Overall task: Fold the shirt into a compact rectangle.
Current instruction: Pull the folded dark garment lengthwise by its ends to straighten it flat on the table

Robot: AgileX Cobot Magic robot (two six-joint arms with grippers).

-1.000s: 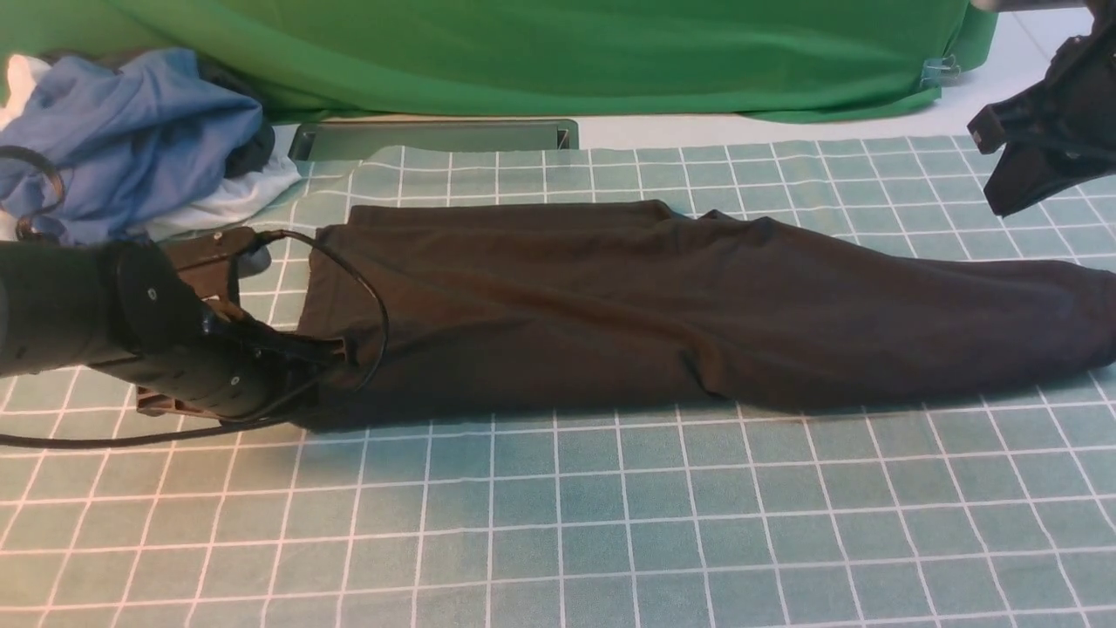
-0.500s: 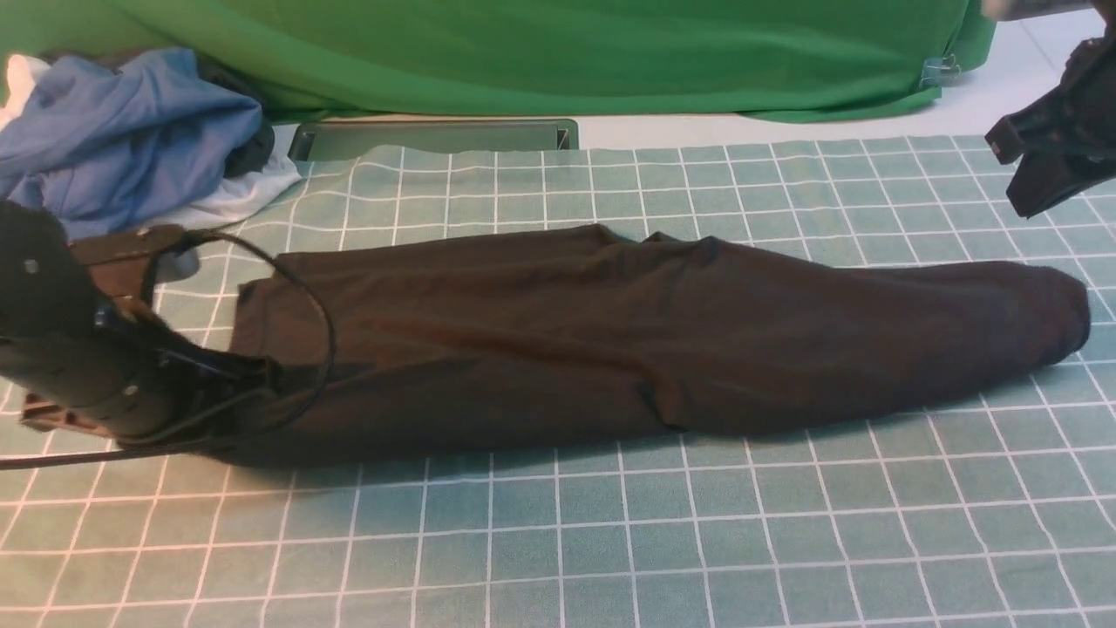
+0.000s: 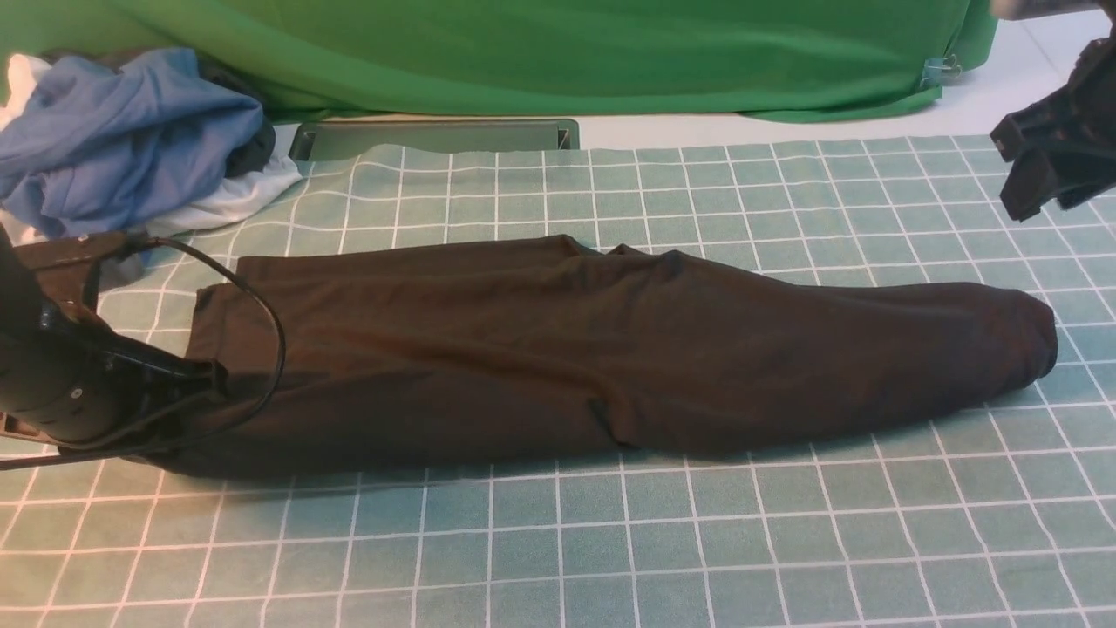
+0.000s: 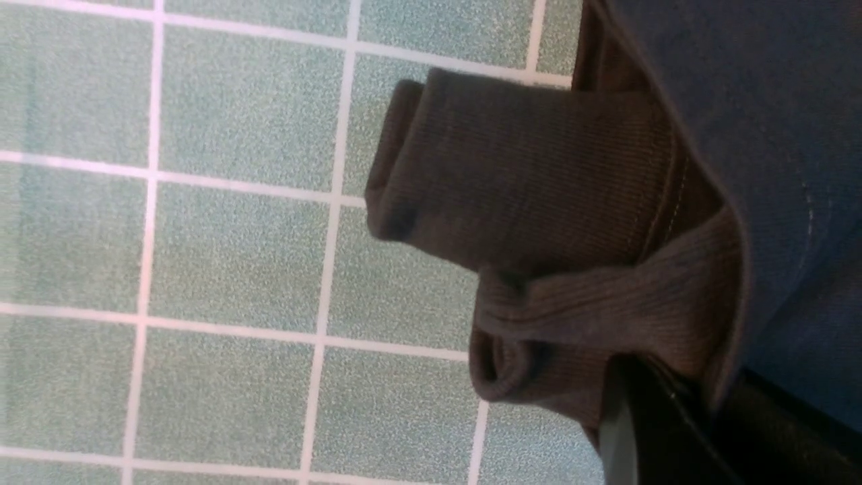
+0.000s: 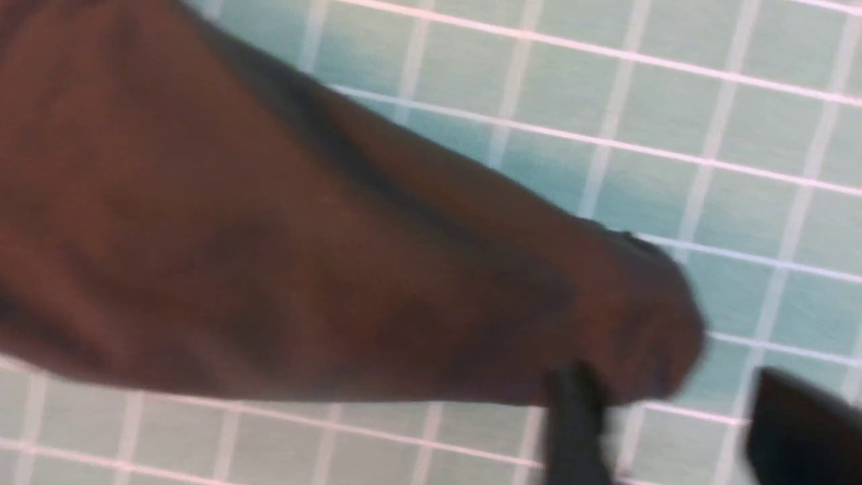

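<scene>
Left gripper seemingly tight on shirt

You have on view, front camera:
- Lower and middle of the frame: a teal checked mat with white grid lines, lying flat
- Along the top: a green cloth backdrop, its hem draped onto the surface
- Upper left: a crumpled blue garment heaped on a white garment, whose edge touches the mat's corner
- Top centre, just beyond the mat's far edge: a low grey rectangular tray
- Upper right: a small metal clip on the backdrop's hem, with bare white tabletop beside it
</scene>
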